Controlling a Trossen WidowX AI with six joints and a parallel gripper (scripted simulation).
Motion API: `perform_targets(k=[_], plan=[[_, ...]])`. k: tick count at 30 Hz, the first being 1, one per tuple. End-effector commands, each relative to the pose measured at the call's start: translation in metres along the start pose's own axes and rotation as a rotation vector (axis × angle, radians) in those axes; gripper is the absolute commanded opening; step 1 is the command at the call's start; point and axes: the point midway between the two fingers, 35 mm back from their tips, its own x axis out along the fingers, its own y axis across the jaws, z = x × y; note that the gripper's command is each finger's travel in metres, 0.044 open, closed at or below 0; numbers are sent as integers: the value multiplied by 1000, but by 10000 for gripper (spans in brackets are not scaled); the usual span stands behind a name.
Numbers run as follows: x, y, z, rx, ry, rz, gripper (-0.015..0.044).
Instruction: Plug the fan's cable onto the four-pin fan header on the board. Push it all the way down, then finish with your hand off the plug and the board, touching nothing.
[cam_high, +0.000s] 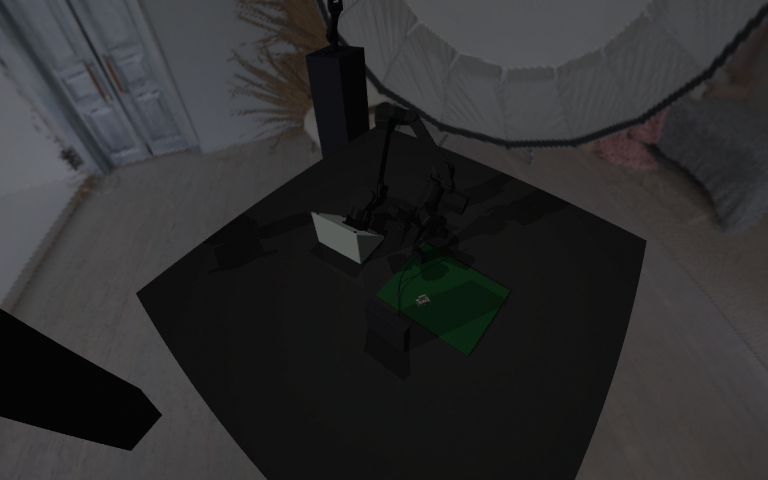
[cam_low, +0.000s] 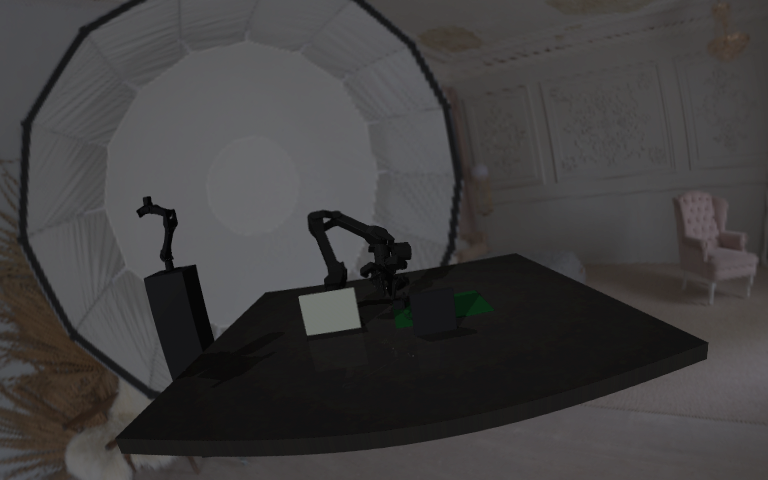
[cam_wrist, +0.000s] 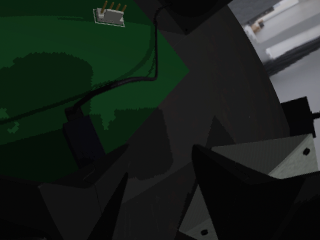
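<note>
The green board (cam_high: 487, 300) (cam_low: 478, 302) (cam_wrist: 172, 70) lies flat on the table. The white four-pin header (cam_high: 422, 300) (cam_wrist: 109, 17) stands on it with its pins bare. The dark plug (cam_high: 421, 254) (cam_wrist: 82, 137) is at the board's corner nearest the arm, away from the header. The black cable (cam_high: 399, 288) (cam_wrist: 120, 82) runs from it to the square dark fan (cam_high: 387, 325) (cam_low: 433, 311) (cam_wrist: 195, 12). My gripper (cam_wrist: 162, 151) is part open with nothing between its fingers. In the wrist view the plug lies outside the left finger, whose tip partly covers its lower end. Whether they touch cannot be told.
A pale wedge-shaped block (cam_high: 339, 237) (cam_low: 329, 312) (cam_wrist: 300, 160) stands near the arm's base, to the right in the wrist view. The fan stands upright at the board's edge. A dark pedestal (cam_high: 339, 96) (cam_low: 175, 316) with another small arm stands beyond the table.
</note>
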Motion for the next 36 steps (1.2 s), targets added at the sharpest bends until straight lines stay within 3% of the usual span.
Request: perform_targets(k=[1, 18, 33, 36], plan=[[-1, 2, 1, -27, 88, 33, 205], [-13, 10, 12, -90, 364, 280, 205], [-32, 16, 41, -100, 465, 603, 205], [-29, 15, 35, -98, 460, 548, 205]])
